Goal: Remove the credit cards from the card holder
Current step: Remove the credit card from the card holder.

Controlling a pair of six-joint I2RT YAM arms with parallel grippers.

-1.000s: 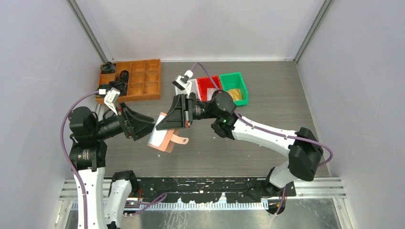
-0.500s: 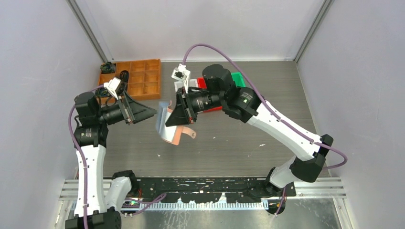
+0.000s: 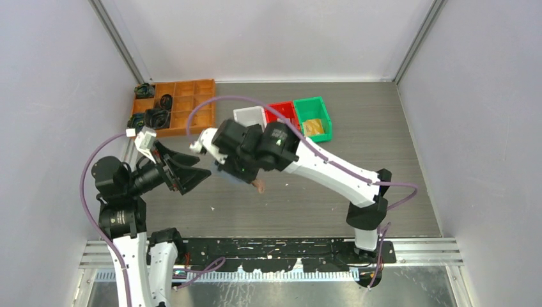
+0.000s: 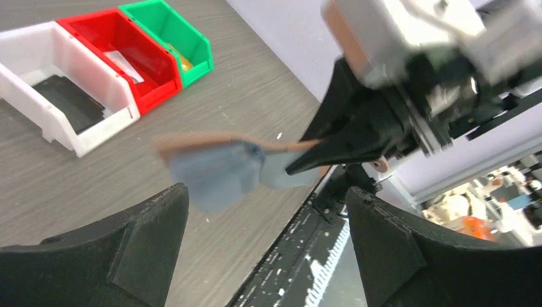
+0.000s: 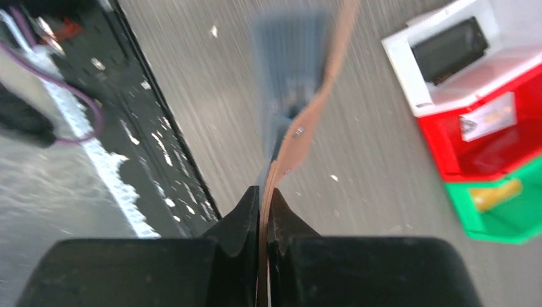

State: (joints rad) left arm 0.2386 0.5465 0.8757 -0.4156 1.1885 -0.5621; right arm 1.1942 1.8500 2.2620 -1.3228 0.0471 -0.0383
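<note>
The table (image 3: 396,141) is seen as a matt grey surface with a fine wood-like grain. The white bin (image 4: 96,131), red bin (image 4: 160,83) and green bin (image 4: 195,61) are rendered in smooth, slightly glossy plastic. The card holder (image 4: 214,176), though blurred, is shown with a smooth salmon-pink outer skin and a matt grey lining.

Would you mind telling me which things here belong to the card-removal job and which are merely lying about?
Part of the job: card holder, pinched in the air by the right end effector; left end effector, open, facing it; credit cards too blurred to make out.
Lying about: white bin; red bin; green bin; wooden compartment tray.
</note>
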